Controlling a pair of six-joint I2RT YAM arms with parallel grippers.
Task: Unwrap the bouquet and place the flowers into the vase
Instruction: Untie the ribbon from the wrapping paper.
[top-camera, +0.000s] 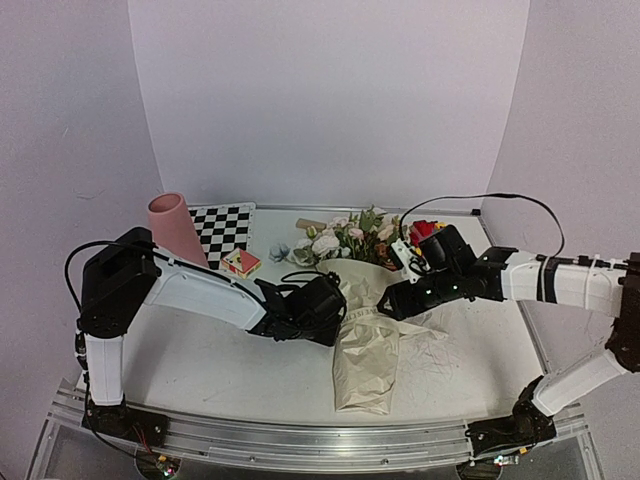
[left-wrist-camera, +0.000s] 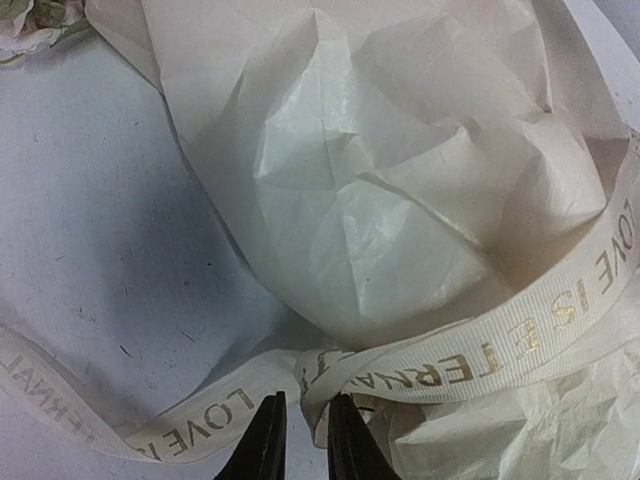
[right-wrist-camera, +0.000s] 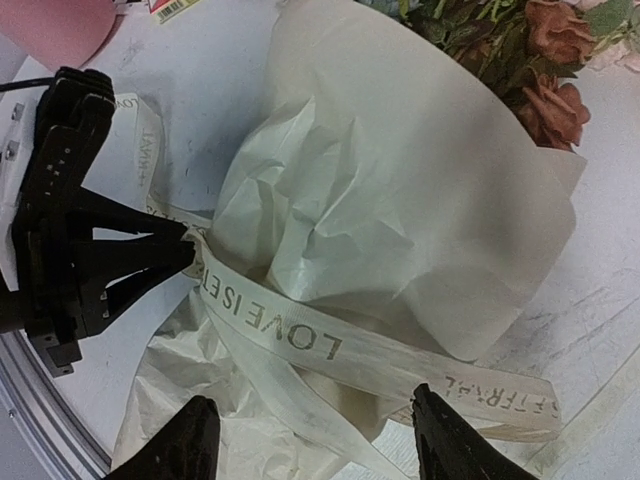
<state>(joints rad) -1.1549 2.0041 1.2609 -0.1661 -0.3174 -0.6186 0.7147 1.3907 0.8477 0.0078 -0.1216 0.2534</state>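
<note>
The bouquet lies on the table with its crumpled beige paper (top-camera: 365, 360) toward me and the flowers (top-camera: 345, 235) pointing to the back. A cream ribbon (left-wrist-camera: 480, 365) printed with gold letters runs round the paper (left-wrist-camera: 380, 170). My left gripper (left-wrist-camera: 300, 435) is shut on the ribbon at its knot, on the wrap's left side. My right gripper (right-wrist-camera: 320, 440) stands open over the wrap, with the ribbon (right-wrist-camera: 290, 335) lying loose ahead of its fingers. Rust-brown blooms (right-wrist-camera: 545, 100) show at the paper's mouth. The pink vase (top-camera: 175, 225) stands at the back left.
A black-and-white checkerboard (top-camera: 225, 230) lies beside the vase. A small colourful box sits in front of it. A red object (top-camera: 425, 228) rests behind the right arm. A metal rail (top-camera: 300, 440) edges the near side of the table.
</note>
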